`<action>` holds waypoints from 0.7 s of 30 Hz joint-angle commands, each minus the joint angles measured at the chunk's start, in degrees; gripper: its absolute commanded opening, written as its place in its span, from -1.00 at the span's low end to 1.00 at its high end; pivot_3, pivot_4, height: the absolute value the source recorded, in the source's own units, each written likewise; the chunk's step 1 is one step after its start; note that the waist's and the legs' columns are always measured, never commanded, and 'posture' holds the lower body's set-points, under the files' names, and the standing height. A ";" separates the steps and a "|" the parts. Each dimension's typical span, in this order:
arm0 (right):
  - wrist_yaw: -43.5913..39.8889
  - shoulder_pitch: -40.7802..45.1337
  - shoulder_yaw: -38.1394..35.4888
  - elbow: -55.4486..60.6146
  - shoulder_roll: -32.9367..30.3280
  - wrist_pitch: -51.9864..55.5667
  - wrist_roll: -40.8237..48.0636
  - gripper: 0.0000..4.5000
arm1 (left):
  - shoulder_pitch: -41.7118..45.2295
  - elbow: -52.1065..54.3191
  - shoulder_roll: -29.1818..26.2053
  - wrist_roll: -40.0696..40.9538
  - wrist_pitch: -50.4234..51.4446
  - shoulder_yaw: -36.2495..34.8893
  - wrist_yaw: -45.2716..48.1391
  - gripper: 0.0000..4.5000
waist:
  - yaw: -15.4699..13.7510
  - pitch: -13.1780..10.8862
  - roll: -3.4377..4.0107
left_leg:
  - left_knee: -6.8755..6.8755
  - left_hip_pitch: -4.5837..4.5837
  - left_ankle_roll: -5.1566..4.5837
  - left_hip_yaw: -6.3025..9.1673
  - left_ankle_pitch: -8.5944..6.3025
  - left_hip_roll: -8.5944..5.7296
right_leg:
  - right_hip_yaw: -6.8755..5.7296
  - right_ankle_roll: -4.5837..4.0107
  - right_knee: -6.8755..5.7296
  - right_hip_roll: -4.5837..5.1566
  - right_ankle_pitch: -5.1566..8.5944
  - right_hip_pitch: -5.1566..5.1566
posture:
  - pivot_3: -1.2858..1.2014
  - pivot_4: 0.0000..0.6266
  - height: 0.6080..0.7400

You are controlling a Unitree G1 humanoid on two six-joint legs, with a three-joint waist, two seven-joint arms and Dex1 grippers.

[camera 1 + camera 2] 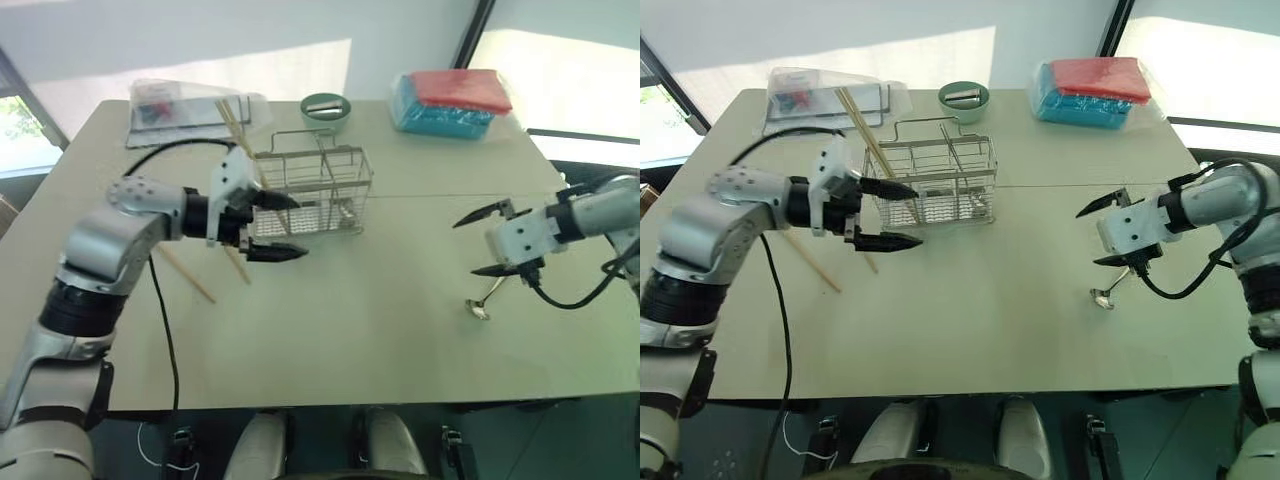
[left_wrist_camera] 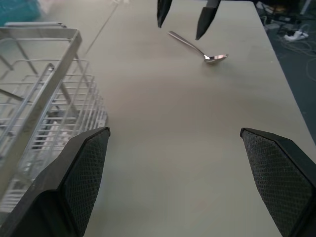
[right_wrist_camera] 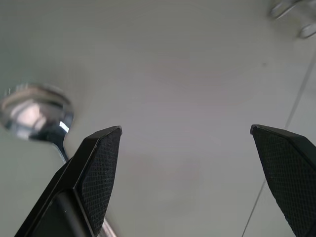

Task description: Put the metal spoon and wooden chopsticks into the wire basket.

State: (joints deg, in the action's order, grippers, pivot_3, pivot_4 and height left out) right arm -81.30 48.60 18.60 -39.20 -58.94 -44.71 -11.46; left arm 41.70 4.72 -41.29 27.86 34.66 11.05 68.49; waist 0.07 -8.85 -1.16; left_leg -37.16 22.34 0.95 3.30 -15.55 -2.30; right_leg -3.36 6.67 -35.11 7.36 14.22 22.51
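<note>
Landmark: we place everything by the wire basket [image 1: 937,180], which stands on the table [image 1: 980,330] toward its far side.
Risk, spoon: we judge the metal spoon [image 1: 1110,290] likely to skate on the smooth tabletop if one fingertip lands on the handle first; it lies flat, with little for the tips to get under.
Risk, chopsticks: the wooden chopsticks [image 1: 862,128] already in the basket lean out over its left end, and we think a sweep of the left arm could knock them out or tip the basket.
Risk, loose sticks: two more sticks [image 1: 812,262] lie on the table just left of the basket, partly under the left arm; we expect they could roll or scatter if nudged from the side.
Left gripper [image 1: 275,226]: jaws spread about as wide as they go, holding nothing; it hovers at the basket's left end, one tip in front of the mesh, and we cannot tell whether it touches.
Right gripper [image 1: 1102,233]: jaws fully apart, empty, hanging just above the spoon, well to the right of the basket.
Spoon: on the table, well right of the basket, not yet gripped.
Other: a green bowl [image 1: 964,100] sits just behind the basket.
</note>
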 commanded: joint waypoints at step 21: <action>3.10 14.80 16.29 -25.43 7.12 -25.64 -17.27 0.93 | 1.15 1.62 1.35 -1.60 1.05 -0.85 2.70 1.00 | 0.81 -0.06 0.10 | 0.00 -0.06 0.51 0.07 0.29 0.04 | 0.13 -0.02 -0.10 -0.12 -0.02 -0.02 | 0.03 -0.52 -0.10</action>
State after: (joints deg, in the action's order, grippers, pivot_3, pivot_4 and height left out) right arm -77.99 62.25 34.97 -63.96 -51.46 -70.56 -28.54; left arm 41.82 4.51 -39.36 25.57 35.60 12.24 71.41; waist 0.88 -8.91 -1.06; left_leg -37.16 22.27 1.45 3.37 -15.26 -2.26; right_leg -3.23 6.65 -35.22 7.24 14.20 22.49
